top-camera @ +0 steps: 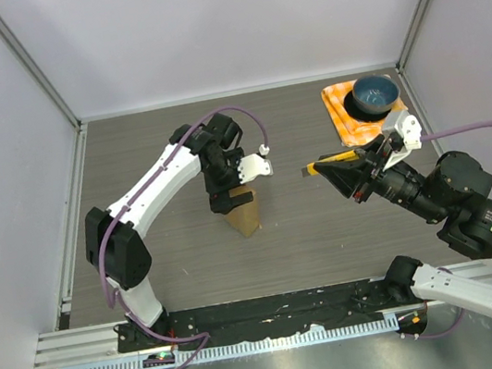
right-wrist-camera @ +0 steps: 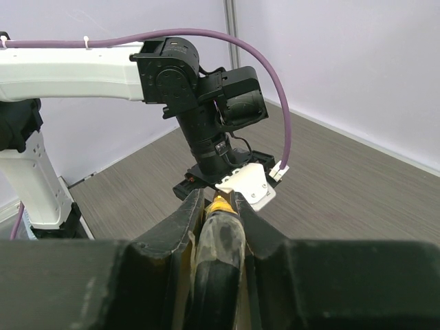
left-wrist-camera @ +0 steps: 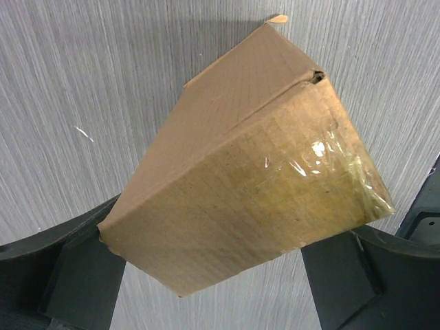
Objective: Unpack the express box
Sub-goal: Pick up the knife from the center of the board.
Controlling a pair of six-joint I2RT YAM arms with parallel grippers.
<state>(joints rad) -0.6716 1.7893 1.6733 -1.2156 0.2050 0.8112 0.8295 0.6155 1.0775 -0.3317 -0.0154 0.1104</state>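
Observation:
The express box (top-camera: 245, 213) is a plain brown carton standing tilted on end at mid-table. In the left wrist view the express box (left-wrist-camera: 240, 185) fills the frame, with clear tape (left-wrist-camera: 330, 165) across its near face. My left gripper (top-camera: 228, 193) comes down on it from above, and my left gripper (left-wrist-camera: 220, 271) is open with a finger on each side of the carton. My right gripper (top-camera: 345, 172) hovers to the right of the box, shut on a yellow and black cutter (top-camera: 325, 165) that points left at it. In the right wrist view, my right gripper (right-wrist-camera: 218, 205) clamps the cutter (right-wrist-camera: 221, 237).
A blue bowl (top-camera: 374, 94) sits on an orange checked cloth (top-camera: 345, 122) at the back right corner. Grey walls close the table on three sides. The left arm's wrist (right-wrist-camera: 206, 103) and its purple cable (right-wrist-camera: 275, 89) hang just beyond the cutter's tip.

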